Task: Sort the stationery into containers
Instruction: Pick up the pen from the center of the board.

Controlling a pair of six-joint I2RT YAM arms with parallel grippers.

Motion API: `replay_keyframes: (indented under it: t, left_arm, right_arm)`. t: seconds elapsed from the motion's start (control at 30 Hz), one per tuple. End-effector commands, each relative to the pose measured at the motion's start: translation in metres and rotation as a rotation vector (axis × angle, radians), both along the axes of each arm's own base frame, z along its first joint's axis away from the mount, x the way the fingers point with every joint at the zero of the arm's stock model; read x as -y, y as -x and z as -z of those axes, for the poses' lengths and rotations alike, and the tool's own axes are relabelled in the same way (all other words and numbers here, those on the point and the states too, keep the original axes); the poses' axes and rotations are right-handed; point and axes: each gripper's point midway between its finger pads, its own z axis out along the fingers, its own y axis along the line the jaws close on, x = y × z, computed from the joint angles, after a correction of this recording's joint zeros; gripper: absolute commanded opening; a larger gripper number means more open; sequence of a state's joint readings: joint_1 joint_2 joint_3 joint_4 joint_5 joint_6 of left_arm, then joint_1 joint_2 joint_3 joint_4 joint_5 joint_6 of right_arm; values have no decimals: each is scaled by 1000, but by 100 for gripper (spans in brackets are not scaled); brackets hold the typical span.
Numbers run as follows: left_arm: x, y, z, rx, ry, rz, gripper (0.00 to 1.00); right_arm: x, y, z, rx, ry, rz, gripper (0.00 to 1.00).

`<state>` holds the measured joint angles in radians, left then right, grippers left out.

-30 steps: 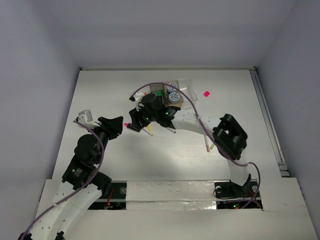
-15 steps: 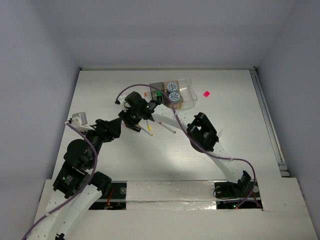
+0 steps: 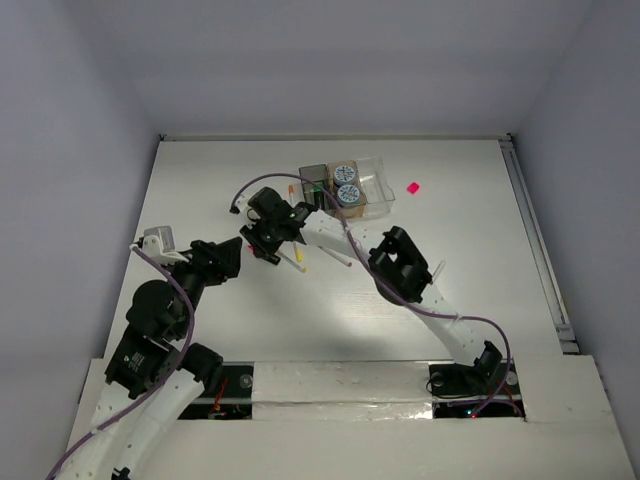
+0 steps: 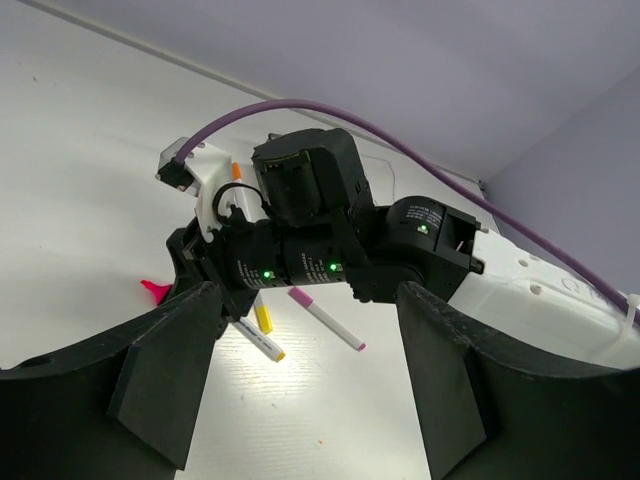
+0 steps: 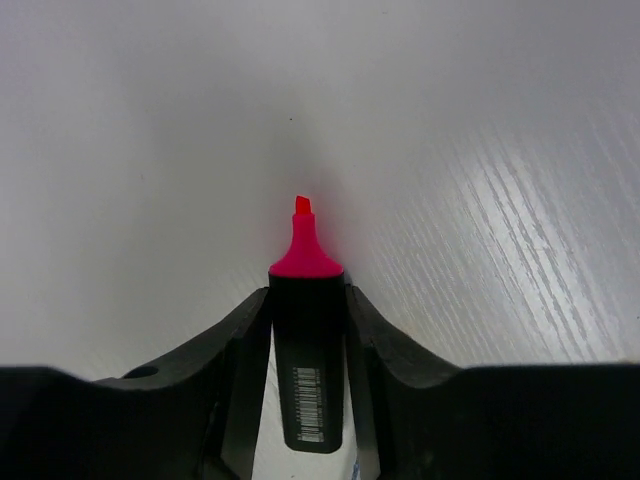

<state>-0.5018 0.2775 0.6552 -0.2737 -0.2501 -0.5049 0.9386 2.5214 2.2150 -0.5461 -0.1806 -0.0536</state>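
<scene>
My right gripper (image 3: 258, 243) is shut on a short black marker (image 5: 308, 350) with a bare pink tip (image 5: 303, 245), held low over the table left of the bins. My left gripper (image 3: 228, 256) is open and empty just to its left, facing it, with wide jaws (image 4: 305, 390). The joined bins stand at the back: dark grey (image 3: 311, 173), amber (image 3: 356, 210), clear (image 3: 378, 180). Two tape rolls (image 3: 345, 172) (image 3: 349, 195) lie in the amber bin. White pens lie below the right gripper: yellow-capped (image 4: 263, 318), another yellow-ended (image 4: 255, 340), magenta-capped (image 4: 325, 318).
A pink eraser (image 3: 413, 187) lies right of the bins. An orange-capped pen (image 3: 291, 188) lies left of the grey bin. The right arm's elbow (image 3: 400, 265) hangs over mid-table. A raised rail (image 3: 535, 240) runs along the right edge.
The right arm has swung left, its gripper shifting only slightly at the marker's place near the left gripper. The left arm has drawn back slightly to the left.
</scene>
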Motion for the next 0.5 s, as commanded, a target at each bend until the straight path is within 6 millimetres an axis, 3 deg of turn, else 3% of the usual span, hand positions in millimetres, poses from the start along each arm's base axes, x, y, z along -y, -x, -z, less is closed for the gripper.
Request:
replay_keyframes:
  t: [0.0,0.07,0.17,0.2,0.23,0.3,0.33,0.4,0.43,0.47]
  left_arm:
    - [0,2,-12,40,17,9,67]
    - [2,1,-11,38,19,14,66]
    - [3,2,-9,34,25,18,64]
    - [4,1,-7,29,26,23,63]
    - [5,1,-7,28,27,27,62]
    - [6,0,-3,16,32,26,58]
    - [6,-1,0,3,34,22,56]
    - [9,-2,5,-15,48,28,51]
    - [11,-3,9,-25,51,35,50]
    - [13,-4,12,-37,66,40,48]
  right_arm:
    - [-16,4,-3,10,-32,-14,27]
    - [-18,-1,-4,23,-52,22,16]
    - [-32,-7,-37,44,-182,77,8]
    - [-31,-5,-36,36,-199,89,6]
    - [-42,-10,-76,67,-318,113,5]
    - [-44,-6,-98,57,-405,135,5]
    - [-49,-6,-141,65,-524,155,5]
    - [-45,-13,-174,87,-621,194,4]
    - [-39,-17,-180,79,-662,233,5]
    - [-30,-16,-211,102,-718,263,4]
